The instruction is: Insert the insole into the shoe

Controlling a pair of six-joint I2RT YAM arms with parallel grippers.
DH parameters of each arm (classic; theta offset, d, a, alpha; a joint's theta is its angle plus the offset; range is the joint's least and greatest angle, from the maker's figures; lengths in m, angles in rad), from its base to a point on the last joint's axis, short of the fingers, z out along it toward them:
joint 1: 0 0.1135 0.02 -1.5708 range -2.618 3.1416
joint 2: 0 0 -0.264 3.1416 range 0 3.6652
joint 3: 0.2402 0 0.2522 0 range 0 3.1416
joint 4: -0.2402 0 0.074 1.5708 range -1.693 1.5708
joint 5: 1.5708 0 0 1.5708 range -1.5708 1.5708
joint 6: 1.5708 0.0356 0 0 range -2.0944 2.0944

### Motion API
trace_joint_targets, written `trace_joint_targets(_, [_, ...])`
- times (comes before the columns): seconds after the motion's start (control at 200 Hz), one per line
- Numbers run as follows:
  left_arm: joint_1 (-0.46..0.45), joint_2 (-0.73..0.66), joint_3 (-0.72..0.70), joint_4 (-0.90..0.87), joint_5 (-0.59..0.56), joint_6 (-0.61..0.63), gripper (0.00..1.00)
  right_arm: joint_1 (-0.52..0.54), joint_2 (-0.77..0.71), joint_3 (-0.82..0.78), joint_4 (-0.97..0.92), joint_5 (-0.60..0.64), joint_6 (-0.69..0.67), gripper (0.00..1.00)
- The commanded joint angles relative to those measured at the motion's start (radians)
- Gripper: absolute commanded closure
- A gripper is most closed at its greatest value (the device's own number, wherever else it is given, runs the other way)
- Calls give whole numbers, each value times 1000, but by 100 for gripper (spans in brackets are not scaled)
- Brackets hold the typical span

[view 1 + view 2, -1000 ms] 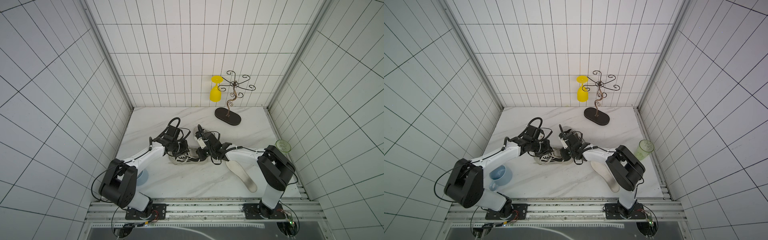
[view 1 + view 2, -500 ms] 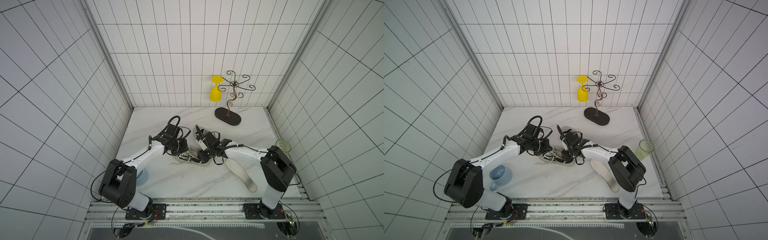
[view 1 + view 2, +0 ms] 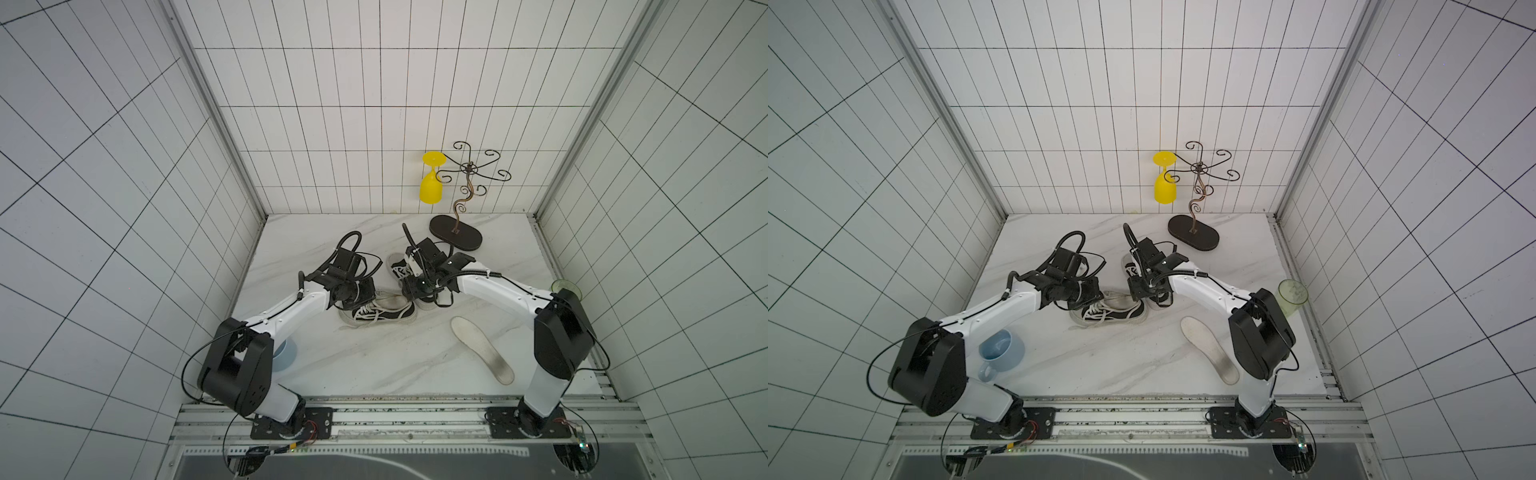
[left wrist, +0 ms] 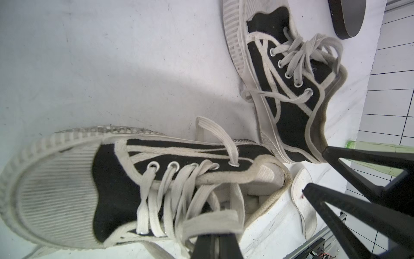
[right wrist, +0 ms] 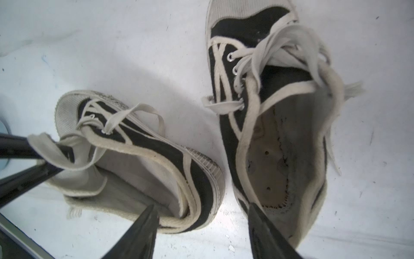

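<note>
My left gripper clamps the tongue of the shoe; my right gripper gapes wide and empty, the second shoe crowding it (insole lies apart).

White insole lies flat, near right. Black-and-white shoe rests mid-table, toe left; its twin sits just beyond.

No legible text, no labels, no numbers
</note>
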Motion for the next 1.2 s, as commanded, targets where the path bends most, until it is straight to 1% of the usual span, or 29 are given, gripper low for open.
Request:
trace_joint_targets(0.0, [-14, 14, 17, 37, -18, -11, 100, -3, 2, -45, 45, -64, 56, 34])
trace_joint_targets(0.105, [-19, 14, 20, 41, -19, -21, 100, 4, 35, -26, 76, -102, 80, 33])
trace_joint_targets(0.29, [-21, 2, 19, 49, -19, -32, 100, 39, 118, 0, 64, -88, 63, 33])
trace_joint_targets(0.42, [-21, -13, 22, 48, -21, -38, 100, 52, 157, -41, 57, 3, 85, 36])
trace_joint_targets(0.485, [-20, -27, 27, 36, -32, -39, 100, 47, 181, -51, 39, 103, 119, 42])
trace_joint_targets(0.54, [-18, -44, 32, 19, -58, -36, 100, 37, 191, -49, 0, 160, 146, 46])
trace_joint_targets(0.66, [-6, -70, 30, -7, -94, -18, 100, 29, 167, -62, -42, 202, 164, 45])
trace_joint_targets(0.76, [-3, -72, 29, -24, -126, -9, 100, 30, 153, -69, -67, 176, 172, 40])
trace_joint_targets(0.845, [-6, -66, 20, -10, -124, -9, 100, 29, 174, -63, -67, 138, 147, 37])
trace_joint_targets(0.91, [-10, -44, 15, -4, -123, -8, 100, 28, 198, -19, -80, 133, 141, 36])
trace_joint_targets(1.025, [-29, -24, 20, -7, -140, 7, 100, 25, 155, 86, -103, 92, 141, 34])
trace_joint_targets(1.084, [-38, -24, 26, -10, -151, 9, 100, 25, 141, 130, -122, 95, 134, 34])
trace_joint_targets(1.194, [-42, -20, 35, -12, -156, 6, 100, 25, 157, 179, -165, 88, 116, 38])
